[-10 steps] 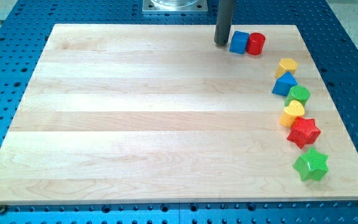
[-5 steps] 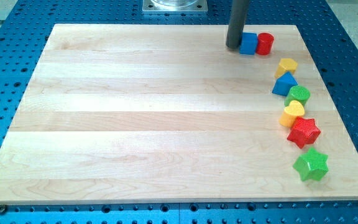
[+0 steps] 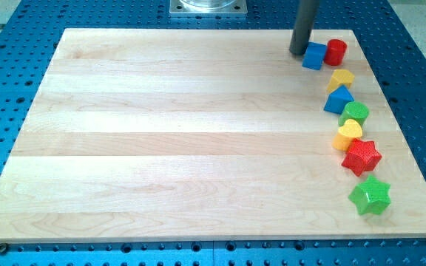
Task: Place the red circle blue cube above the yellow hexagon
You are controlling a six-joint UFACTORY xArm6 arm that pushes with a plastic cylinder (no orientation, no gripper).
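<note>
The blue cube [image 3: 315,55] and the red circle [image 3: 336,52] sit side by side near the board's top right edge, the red one on the right. My tip [image 3: 299,52] touches the blue cube's left side. The yellow hexagon [image 3: 340,79] lies just below and right of the blue cube, below the red circle.
Down the view's right side runs a column: blue triangle [image 3: 339,100], green block [image 3: 356,113], yellow heart [image 3: 349,134], red star [image 3: 361,157], green star [image 3: 370,196]. The wooden board [image 3: 183,140] lies on a blue perforated table.
My tip has moved right along the top edge, pushing the blue cube and red circle rightward until they sit over the yellow hexagon.
</note>
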